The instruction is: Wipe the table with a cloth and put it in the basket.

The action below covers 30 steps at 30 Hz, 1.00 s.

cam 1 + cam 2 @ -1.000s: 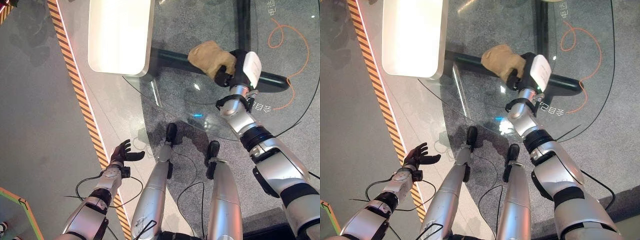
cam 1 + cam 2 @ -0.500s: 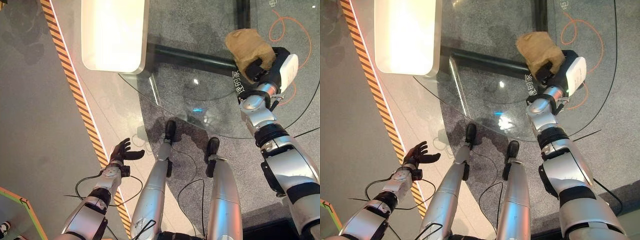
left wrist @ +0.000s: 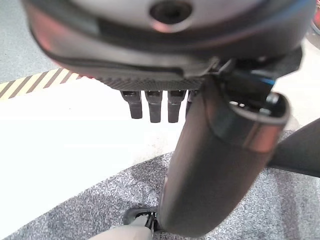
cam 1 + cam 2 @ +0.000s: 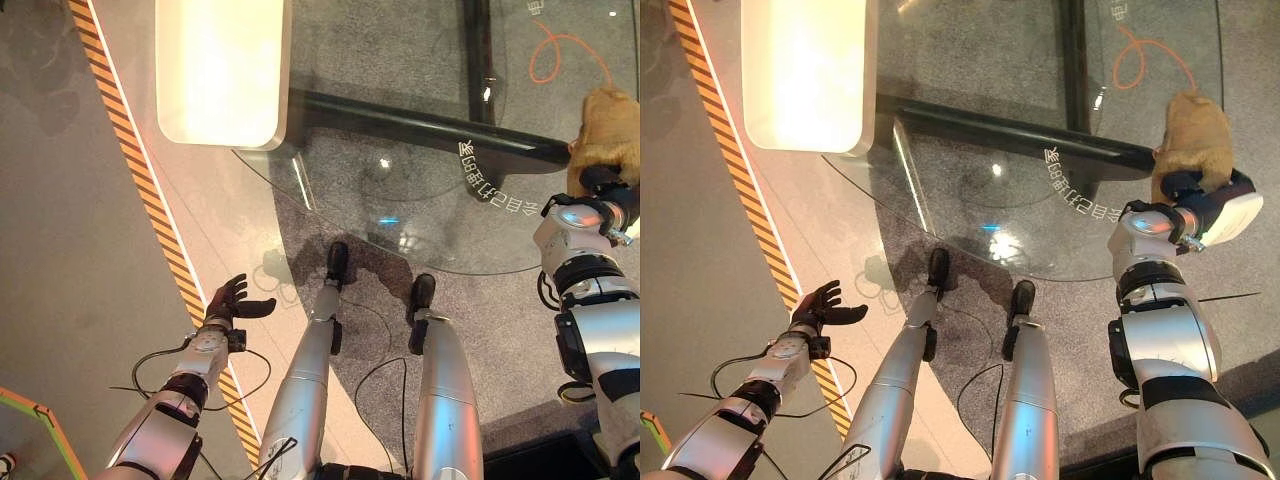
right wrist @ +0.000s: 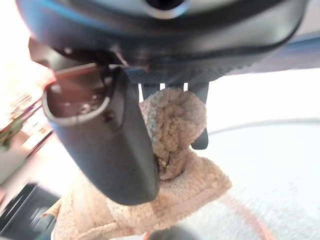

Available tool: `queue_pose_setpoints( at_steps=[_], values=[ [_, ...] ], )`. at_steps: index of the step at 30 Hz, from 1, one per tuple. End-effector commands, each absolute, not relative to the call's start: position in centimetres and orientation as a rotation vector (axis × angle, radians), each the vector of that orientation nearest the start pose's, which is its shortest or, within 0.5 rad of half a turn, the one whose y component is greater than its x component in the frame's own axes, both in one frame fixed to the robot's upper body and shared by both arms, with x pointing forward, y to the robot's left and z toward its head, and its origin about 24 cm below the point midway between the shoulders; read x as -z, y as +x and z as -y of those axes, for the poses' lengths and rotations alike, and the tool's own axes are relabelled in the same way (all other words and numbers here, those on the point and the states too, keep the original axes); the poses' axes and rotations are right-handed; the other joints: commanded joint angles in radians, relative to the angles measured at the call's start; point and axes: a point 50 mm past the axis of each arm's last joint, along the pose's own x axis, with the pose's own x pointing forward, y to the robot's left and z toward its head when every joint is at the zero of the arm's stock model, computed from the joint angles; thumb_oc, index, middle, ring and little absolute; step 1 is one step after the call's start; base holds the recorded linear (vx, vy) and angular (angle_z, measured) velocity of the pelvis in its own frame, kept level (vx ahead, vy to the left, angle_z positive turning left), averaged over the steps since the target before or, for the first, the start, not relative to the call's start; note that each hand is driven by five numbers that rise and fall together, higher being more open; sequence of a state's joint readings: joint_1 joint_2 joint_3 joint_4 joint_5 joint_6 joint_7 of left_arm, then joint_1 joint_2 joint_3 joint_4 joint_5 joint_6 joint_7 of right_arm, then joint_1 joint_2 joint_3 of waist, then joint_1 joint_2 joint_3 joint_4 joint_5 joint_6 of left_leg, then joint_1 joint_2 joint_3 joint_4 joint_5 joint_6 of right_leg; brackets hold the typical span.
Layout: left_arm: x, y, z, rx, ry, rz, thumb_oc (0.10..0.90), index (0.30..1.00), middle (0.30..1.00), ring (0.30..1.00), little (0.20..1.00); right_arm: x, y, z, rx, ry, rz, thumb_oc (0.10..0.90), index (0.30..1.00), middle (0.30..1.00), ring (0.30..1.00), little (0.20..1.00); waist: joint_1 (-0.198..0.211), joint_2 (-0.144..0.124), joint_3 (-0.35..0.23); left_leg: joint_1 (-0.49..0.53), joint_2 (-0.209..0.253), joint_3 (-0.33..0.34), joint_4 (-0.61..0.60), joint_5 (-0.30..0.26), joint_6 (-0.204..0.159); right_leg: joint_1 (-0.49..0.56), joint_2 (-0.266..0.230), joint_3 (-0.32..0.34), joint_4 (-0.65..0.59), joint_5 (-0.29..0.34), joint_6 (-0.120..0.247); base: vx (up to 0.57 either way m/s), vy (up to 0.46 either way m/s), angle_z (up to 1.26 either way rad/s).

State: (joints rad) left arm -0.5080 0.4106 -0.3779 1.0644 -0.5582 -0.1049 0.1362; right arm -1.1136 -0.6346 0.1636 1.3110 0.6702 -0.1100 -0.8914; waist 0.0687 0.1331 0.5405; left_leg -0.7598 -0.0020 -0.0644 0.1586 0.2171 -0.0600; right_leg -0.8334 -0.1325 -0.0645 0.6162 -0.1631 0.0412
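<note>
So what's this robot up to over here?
It is wiping a round glass table with a tan cloth. Its right hand grips the bunched cloth at the table's far right edge; the right wrist view shows fingers and thumb curled round it. The left hand hangs open by its side, over the floor near a striped line. A white basket stands on the table.
</note>
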Motion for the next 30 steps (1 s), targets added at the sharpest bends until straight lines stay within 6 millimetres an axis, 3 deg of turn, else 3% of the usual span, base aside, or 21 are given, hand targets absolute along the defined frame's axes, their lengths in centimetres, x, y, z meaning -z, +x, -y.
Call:
queue_pose_setpoints(
  at_steps=[1, 6, 15, 19, 22, 25, 28, 30],
  values=[
    [2.7, 29.6, -27.6, -0.313, 0.127, -0.51, 0.8, 0.9, 0.9, 0.9, 0.9, -19.5, 32.3, 39.1, 1.467, 0.121, 0.099, 0.1, 0.3, 0.3, 0.3, 0.2, -0.015, -0.028, -0.02, -0.013, 0.011, 0.012, 0.178, -0.203, 0.035, 0.014, -0.012, -0.003, -0.232, 0.187, 0.053, 0.0, -0.022, -0.06],
    [2.3, 29.8, -28.1, -0.318, 0.133, -0.509, 0.8, 0.9, 0.9, 0.9, 0.9, -19.8, 32.5, 39.1, 1.433, 0.088, 0.115, 0.1, 0.3, 0.3, 0.3, 0.2, -0.016, -0.037, -0.02, -0.01, 0.013, 0.01, 0.172, -0.202, 0.031, 0.019, -0.011, -0.003, -0.241, 0.19, 0.056, 0.0, -0.018, -0.04],
    [2.1, 30.0, -28.5, -0.319, 0.132, -0.507, 0.8, 0.9, 0.9, 0.9, 0.9, -22.5, 34.2, 37.1, 1.313, 0.031, 0.265, 0.1, 0.3, 0.3, 0.3, 0.2, -0.012, -0.04, -0.02, -0.003, 0.015, 0.008, 0.16, -0.199, 0.024, 0.032, -0.015, -0.009, -0.256, 0.187, 0.056, 0.0, 0.0, 0.0],
    [2.2, 30.0, -28.2, -0.315, 0.133, -0.505, 0.8, 0.9, 0.9, 0.9, 0.9, -24.2, 35.2, 35.4, 1.248, -0.034, 0.354, 0.1, 0.3, 0.3, 0.3, 0.2, -0.009, -0.04, -0.02, -0.004, 0.013, 0.007, 0.159, -0.199, 0.023, 0.031, -0.016, -0.01, -0.259, 0.187, 0.056, 0.0, 0.0, 0.0],
    [2.3, 30.0, -27.9, -0.31, 0.133, -0.501, 0.8, 0.9, 0.9, 0.9, 0.9, -26.3, 36.2, 33.0, 1.167, -0.116, 0.448, 0.1, 0.3, 0.3, 0.3, 0.2, -0.008, -0.043, -0.02, -0.003, 0.011, 0.007, 0.158, -0.2, 0.022, 0.032, -0.017, -0.011, -0.259, 0.184, 0.055, 0.0, 0.004, -0.02],
    [2.3, 30.0, -27.8, -0.308, 0.132, -0.5, 0.8, 0.9, 0.9, 0.9, 0.9, -27.0, 36.6, 31.9, 1.122, -0.16, 0.49, 0.1, 0.3, 0.3, 0.3, 0.2, -0.007, -0.043, -0.02, -0.003, 0.009, 0.006, 0.157, -0.2, 0.022, 0.031, -0.017, -0.012, -0.257, 0.181, 0.054, -0.01, 0.016, -0.07],
    [2.3, 30.2, -27.3, -0.3, 0.126, -0.495, 0.8, 0.9, 0.9, 0.9, 0.9, -29.1, 37.6, 28.3, 1.015, -0.326, 0.584, 0.1, 0.3, 0.3, 0.3, 0.2, -0.004, -0.038, -0.02, -0.003, 0.004, 0.008, 0.152, -0.196, 0.023, 0.029, -0.018, -0.014, -0.258, 0.181, 0.052, -0.01, 0.022, 0.0],
    [2.3, 30.1, -27.1, -0.298, 0.127, -0.495, 0.8, 0.9, 0.9, 0.9, 0.9, -29.6, 37.8, 27.0, 0.971, -0.384, 0.615, 0.1, 0.3, 0.3, 0.3, 0.2, -0.003, -0.036, -0.02, -0.002, 0.002, 0.008, 0.15, -0.194, 0.023, 0.03, -0.019, -0.016, -0.258, 0.179, 0.05, 0.0, 0.0, 0.0]
  ],
)
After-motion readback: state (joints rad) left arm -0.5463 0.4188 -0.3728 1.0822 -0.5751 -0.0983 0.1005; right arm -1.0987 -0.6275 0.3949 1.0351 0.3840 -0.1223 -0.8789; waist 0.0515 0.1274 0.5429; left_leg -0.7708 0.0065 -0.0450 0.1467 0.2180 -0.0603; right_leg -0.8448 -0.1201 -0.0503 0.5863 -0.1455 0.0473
